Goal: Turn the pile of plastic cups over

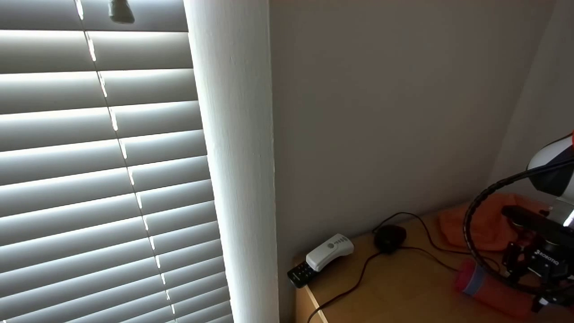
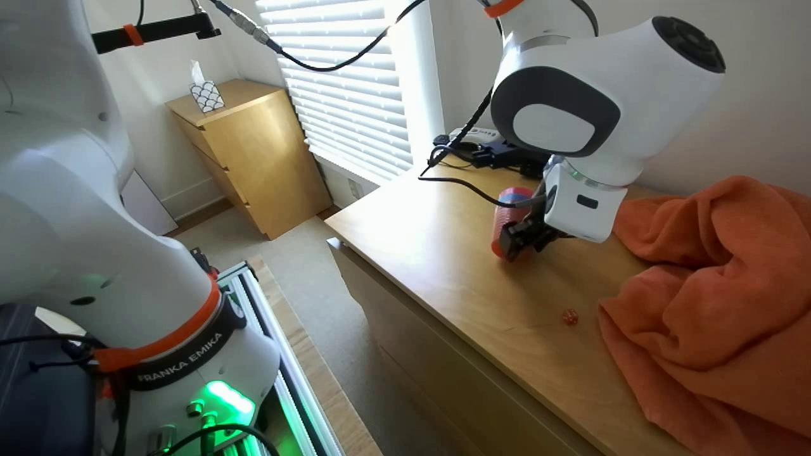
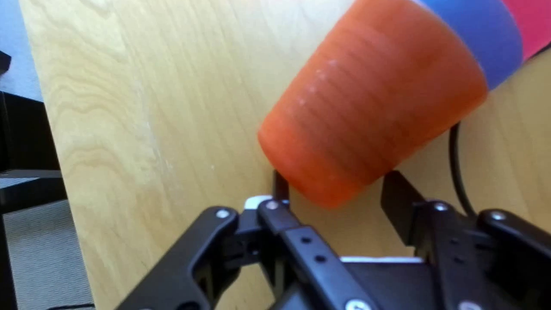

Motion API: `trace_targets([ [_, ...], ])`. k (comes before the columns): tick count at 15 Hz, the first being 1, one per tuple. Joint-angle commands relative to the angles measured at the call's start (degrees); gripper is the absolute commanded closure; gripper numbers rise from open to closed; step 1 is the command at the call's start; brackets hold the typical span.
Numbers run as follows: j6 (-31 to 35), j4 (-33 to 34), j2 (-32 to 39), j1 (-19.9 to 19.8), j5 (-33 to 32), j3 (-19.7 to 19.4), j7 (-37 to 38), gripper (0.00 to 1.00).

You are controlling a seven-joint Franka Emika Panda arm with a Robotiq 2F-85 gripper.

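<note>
Cups (image 2: 505,216) nested, lying on their side on the counter (image 3: 142,172), well in from its front edge, between the blinds (image 2: 348,95) end and the towel (image 2: 716,304). Orange cup (image 3: 370,99) outermost, base toward the hand (image 3: 338,187); blue cup (image 3: 482,34) and pink cup (image 3: 531,26) show past its rim. Mouths aim roughly at the back corner by the blinds. Hand is wide, holding nothing: finger (image 3: 281,187) on the front-edge side right by the orange base, touching or not can't tell; other finger (image 3: 398,202) also right by the orange cup's side.

Step in hand, my read: lining up a grasp, turn not done. To do it well: twist the hand so it closes square across the cups' length, centre the gap on the base, then slide toward the mouths until both fingers straddle the wall, not just the tip. Taper likely sheds a grip set too near the base. Close gently, plastic probably dents. Grip would bear only on the orange cup, so the inner two may slip out once mouths tip down; lift low, rotate slowly, land level before letting go. Mouths up or down isn't stated, decide before rotating. Watch the cable (image 3: 458,168), it runs out of sight behind the cups, maybe under. Stay off the front edge, cups could roll over it
</note>
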Motion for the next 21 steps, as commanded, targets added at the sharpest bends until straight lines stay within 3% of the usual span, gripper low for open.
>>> trace_targets([
  [1,1.70,0.17,0.37,0.07,0.53,0.05,-0.10,0.74],
  [2,2.33,0.03,0.23,0.16,0.41,-0.07,0.24,0.31],
  [4,2.81,-0.32,-0.28,0.22,1.18,-0.10,1.65,0.34],
  [9,3.36,-1.30,-1.13,0.61,1.21,0.00,3.85,0.01],
  [20,4.15,-3.98,-2.62,1.96,7.76,1.81,5.33,0.00],
  [21,4.25,-3.97,-2.56,2.12,7.43,1.81,4.97,0.25],
])
